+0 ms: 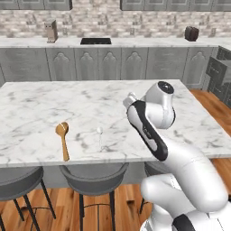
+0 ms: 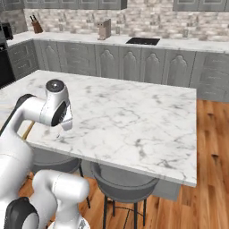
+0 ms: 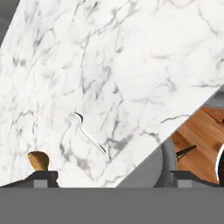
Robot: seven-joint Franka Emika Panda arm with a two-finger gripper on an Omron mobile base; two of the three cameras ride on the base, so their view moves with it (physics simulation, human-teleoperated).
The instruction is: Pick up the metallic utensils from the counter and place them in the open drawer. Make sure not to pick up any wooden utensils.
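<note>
The claw [image 3: 111, 179] hangs above the near edge of the worktop [image 3: 131, 57], its jaws spread wide with nothing between them; the two dark fingertips [image 3: 43, 178] rise at the bottom corners of the hand view. In the left base view the arm hides the claw itself.

Under the worktop edge stand grey stools [image 1: 92, 173] on a wooden floor [image 1: 126, 198].

The small silver spoon [image 3: 86, 131] lies flat on the worktop, ahead of the claw and apart from it, between the lines of the two fingertips and nearer the left one. In the left base view the small silver spoon [image 1: 99, 137] lies near the front edge, left of the arm.

The wooden spoon [image 1: 63, 140] lies left of the silver spoon, well apart from it; in the hand view its bowl [image 3: 38, 160] shows just above the left fingertip.

Beyond the worktop run grey cabinets [image 1: 108, 63] below a brick wall [image 1: 135, 20].
</note>
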